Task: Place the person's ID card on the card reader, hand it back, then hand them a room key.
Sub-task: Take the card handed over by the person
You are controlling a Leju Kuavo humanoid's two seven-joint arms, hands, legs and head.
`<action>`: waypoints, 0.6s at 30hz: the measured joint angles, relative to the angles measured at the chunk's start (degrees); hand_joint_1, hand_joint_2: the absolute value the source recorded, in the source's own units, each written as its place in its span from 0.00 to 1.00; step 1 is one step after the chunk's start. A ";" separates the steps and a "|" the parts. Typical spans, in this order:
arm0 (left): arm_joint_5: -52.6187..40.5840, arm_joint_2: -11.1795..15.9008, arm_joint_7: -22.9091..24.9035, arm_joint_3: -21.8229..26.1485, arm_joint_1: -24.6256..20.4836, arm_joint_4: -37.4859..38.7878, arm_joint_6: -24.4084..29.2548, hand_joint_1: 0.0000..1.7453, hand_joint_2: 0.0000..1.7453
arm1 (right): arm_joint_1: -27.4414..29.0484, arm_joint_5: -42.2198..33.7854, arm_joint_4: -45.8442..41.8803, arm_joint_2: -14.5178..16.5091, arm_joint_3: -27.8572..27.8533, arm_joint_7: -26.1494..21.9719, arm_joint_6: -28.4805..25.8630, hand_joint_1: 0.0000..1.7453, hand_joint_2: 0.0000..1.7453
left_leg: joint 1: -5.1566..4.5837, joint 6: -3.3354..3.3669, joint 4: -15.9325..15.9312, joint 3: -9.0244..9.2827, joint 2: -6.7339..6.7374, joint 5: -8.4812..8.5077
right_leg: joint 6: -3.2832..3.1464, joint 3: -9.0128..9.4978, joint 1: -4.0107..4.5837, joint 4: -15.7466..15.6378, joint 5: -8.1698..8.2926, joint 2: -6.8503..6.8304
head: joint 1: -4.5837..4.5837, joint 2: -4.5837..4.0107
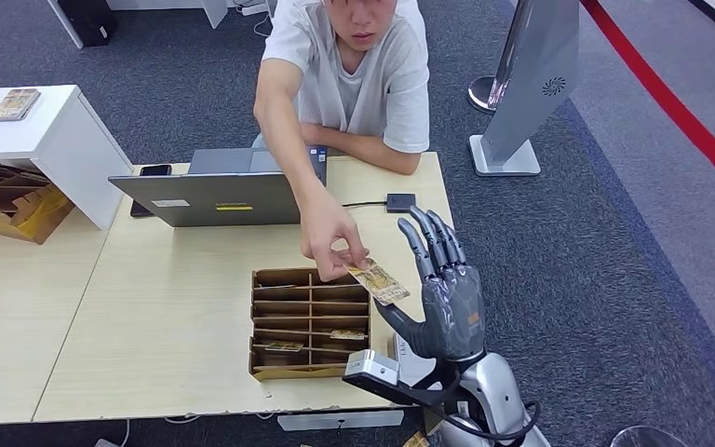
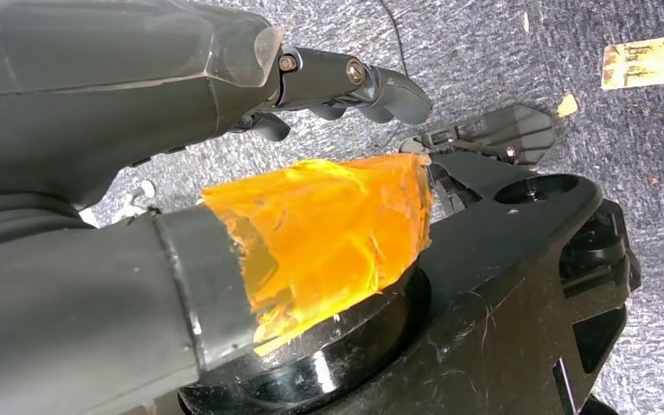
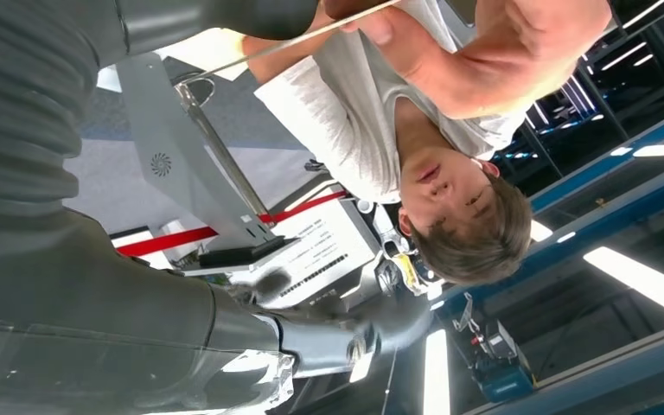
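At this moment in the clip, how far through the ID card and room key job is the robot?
Nothing looks finished that can be confirmed. In hand: the person's hand holds a card beside the raised, open right hand, a handover either way. The card reader on the table is bare. Cards sit in the cardboard organizer, so handing out a room key seems left.

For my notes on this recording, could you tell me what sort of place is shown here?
Probably a mock hotel check-in desk in an office or lab: a wooden desk with a laptop and a card organizer, grey office carpet, and a person's hand offering a card.
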 joint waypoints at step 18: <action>-0.43 0.00 0.02 0.00 0.00 0.00 0.00 0.00 0.00 | 0.18 -0.91 -0.17 -0.02 0.00 -0.09 0.11 1.00 1.00 | 0.00 0.00 0.00 0.00 0.00 0.00 | 0.00 0.00 0.00 0.00 0.00 0.00 | -0.01 0.00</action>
